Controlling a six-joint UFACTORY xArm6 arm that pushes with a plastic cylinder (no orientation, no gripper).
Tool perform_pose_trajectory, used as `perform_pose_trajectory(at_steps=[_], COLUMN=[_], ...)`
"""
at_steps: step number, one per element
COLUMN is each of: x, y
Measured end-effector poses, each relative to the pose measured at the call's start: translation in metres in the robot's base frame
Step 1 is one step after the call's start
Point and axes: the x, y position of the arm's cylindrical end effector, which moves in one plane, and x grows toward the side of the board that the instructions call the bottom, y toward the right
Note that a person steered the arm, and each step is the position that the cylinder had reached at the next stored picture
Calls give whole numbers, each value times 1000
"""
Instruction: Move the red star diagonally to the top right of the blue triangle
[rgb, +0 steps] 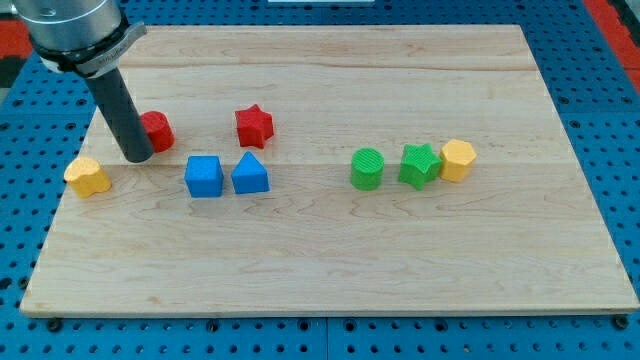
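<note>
The red star (254, 125) lies on the wooden board, just above and slightly right of the blue triangle (250, 175). A small gap separates them. My tip (138, 157) rests on the board at the view's left. It is well left of the star and touches or nearly touches a red round block (158, 130), which the rod partly hides.
A blue cube (204, 176) sits just left of the blue triangle. A yellow block (87, 176) lies near the left edge. A green cylinder (367, 168), a green star (420, 164) and a yellow hexagon (457, 159) stand in a row at the right.
</note>
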Motion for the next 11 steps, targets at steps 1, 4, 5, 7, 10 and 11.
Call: perform_pose_trajectory(at_steps=[1,4,5,7,10,11], x=[3,-39,-39,-69,-119,-119], y=[15,132,208,284,181,251])
